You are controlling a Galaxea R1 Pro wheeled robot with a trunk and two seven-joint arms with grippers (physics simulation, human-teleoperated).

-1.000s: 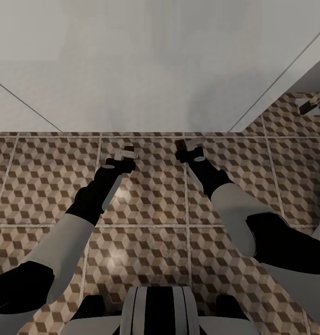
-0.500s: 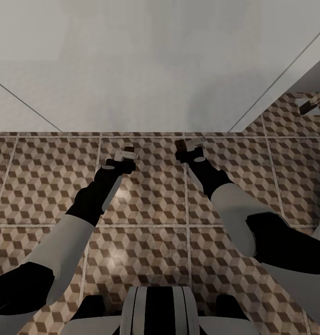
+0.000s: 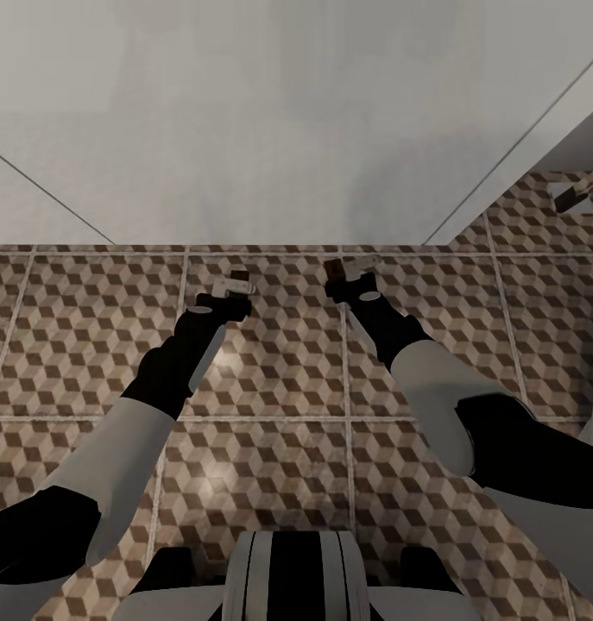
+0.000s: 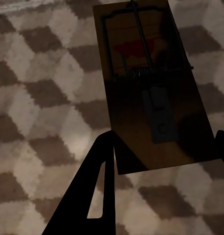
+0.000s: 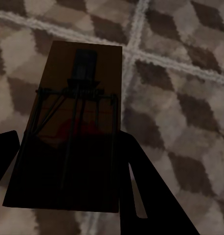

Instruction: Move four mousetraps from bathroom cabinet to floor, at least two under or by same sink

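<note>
Two mousetraps are in play, one in each arm's jaws. In the left wrist view the left mousetrap lies with its long axis running straight away from the left gripper; the two dark fingers sit at its near end, one on each long side, so the jaws look closed on the board. The right mousetrap is held the same way by the right gripper, its long axis pointing ahead, the jaws narrowed to the board's width.

From the head view both grippers hang low over the bathroom floor, the left at about 11 o'clock from the trunk, the right at about 1 o'clock, both near the grey wall. I judge the next move is to lower and release. Whether the boards already touch the tiles I cannot tell.
</note>
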